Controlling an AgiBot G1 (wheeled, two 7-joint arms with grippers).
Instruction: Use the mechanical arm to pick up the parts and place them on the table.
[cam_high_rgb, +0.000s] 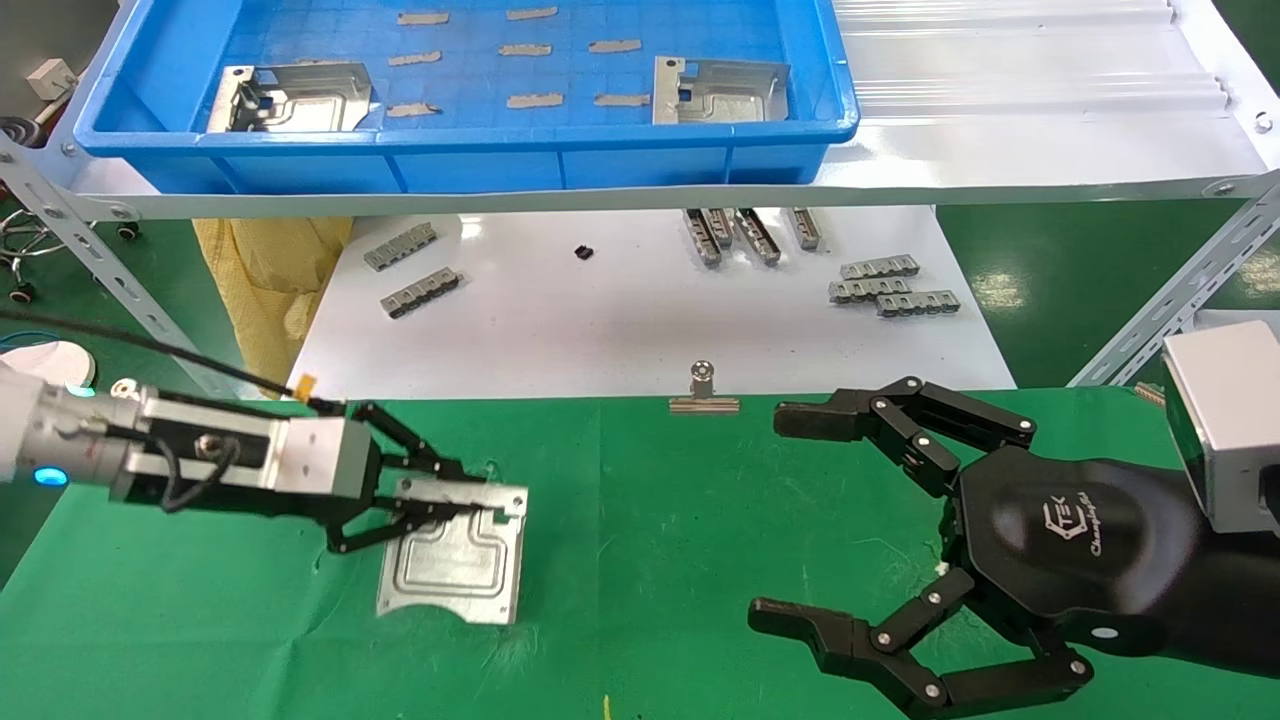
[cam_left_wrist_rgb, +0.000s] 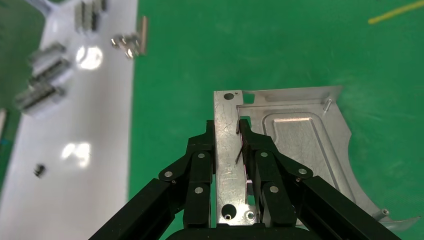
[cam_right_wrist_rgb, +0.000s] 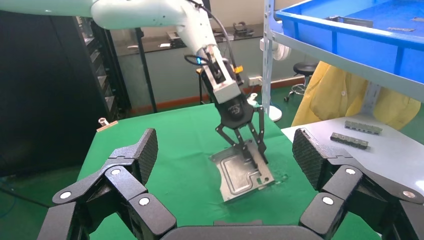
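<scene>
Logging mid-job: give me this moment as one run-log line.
left gripper: shut on part, on green table | right gripper: open, idle | blue tray: two parts left

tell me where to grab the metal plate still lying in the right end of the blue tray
Probably the raised bent flange on the plate, at its edge toward the robot's left, pinched from above. The rest lies flat on the blue tray, so fingers get no purchase there. The open right gripper is nearer.

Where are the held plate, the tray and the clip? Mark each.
plate (cam_high_rgb: 455, 565), head view, embossed middle.
tray (cam_high_rgb: 480, 165), head view, front wall.
clip (cam_high_rgb: 704, 403), head view, flat jaw.
</scene>
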